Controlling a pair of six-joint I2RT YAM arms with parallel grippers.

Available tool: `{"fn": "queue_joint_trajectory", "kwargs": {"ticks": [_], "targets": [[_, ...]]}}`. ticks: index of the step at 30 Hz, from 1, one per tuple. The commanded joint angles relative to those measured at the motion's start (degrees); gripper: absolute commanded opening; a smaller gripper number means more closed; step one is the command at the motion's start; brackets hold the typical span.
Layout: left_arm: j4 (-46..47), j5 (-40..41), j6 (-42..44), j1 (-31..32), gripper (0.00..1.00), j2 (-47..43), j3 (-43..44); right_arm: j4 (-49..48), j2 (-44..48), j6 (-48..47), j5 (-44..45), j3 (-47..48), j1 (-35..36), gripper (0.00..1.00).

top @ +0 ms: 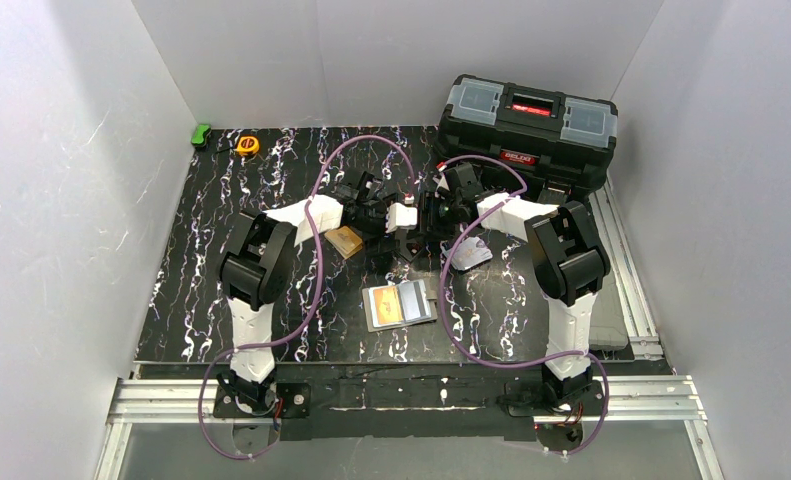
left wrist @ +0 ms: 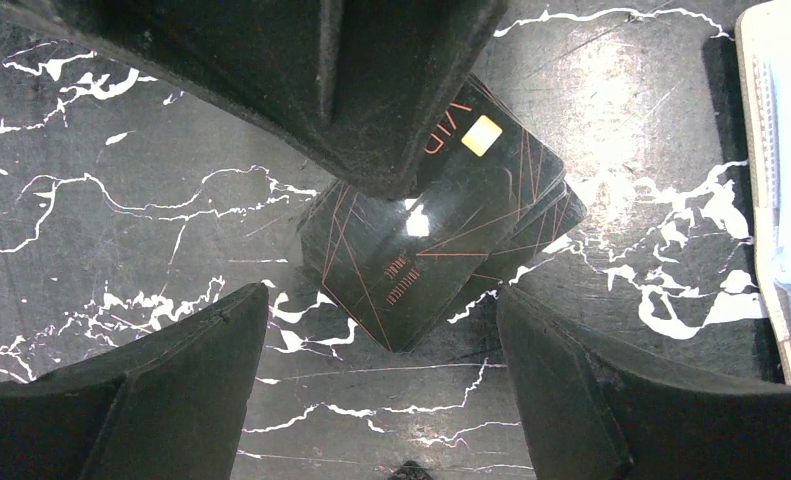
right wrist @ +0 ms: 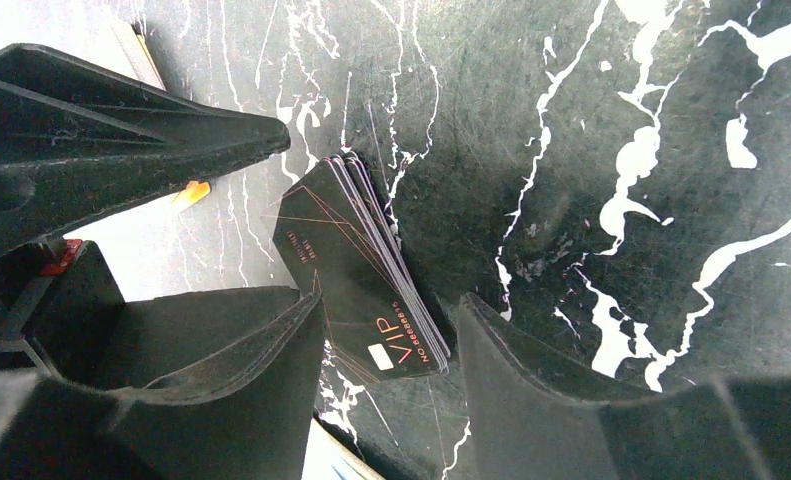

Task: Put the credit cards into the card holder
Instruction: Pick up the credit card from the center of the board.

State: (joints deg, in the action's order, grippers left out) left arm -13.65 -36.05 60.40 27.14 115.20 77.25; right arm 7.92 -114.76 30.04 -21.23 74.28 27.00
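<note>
The credit cards (left wrist: pixel 441 240) are a stack of black cards with orange "VIP" print, lying slightly fanned on the black marble table (left wrist: pixel 121 200). My right gripper (right wrist: pixel 391 300) is open and straddles the end of the card stack (right wrist: pixel 356 255), one finger on each side. My left gripper (left wrist: pixel 381 300) is open with the stack's near corner between its fingers. One right finger (left wrist: pixel 371 90) covers the far end of the stack. The card holder (top: pixel 399 305) lies open on the near side, a yellow card in one pocket. In the top view both grippers hide the stack.
An orange block (top: pixel 345 240) lies left of the grippers and a pale flat item (top: pixel 471 255) to their right. A black toolbox (top: pixel 526 125) stands at the back right. A green object (top: pixel 201 134) and a yellow tape measure (top: pixel 247 145) sit at the back left.
</note>
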Motion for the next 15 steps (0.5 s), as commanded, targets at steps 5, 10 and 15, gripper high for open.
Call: {"fn": "queue_joint_trajectory", "kwargs": {"ticks": [5, 10, 15], "targets": [[-1.1, -3.6, -1.5, 0.1, 0.82, -0.4, 2.8, -0.9, -0.5, -0.1, -1.2, -0.7, 0.0, 0.59], [-0.8, -3.6, -1.9, 0.1, 0.82, -0.1, 3.2, -1.1, -0.6, 0.0, -1.9, -0.7, 0.2, 0.59], [-1.0, -3.2, -1.1, 0.1, 0.82, 0.4, 3.1, -1.1, -0.6, 0.1, -2.0, -0.9, 0.5, 0.59]]}}
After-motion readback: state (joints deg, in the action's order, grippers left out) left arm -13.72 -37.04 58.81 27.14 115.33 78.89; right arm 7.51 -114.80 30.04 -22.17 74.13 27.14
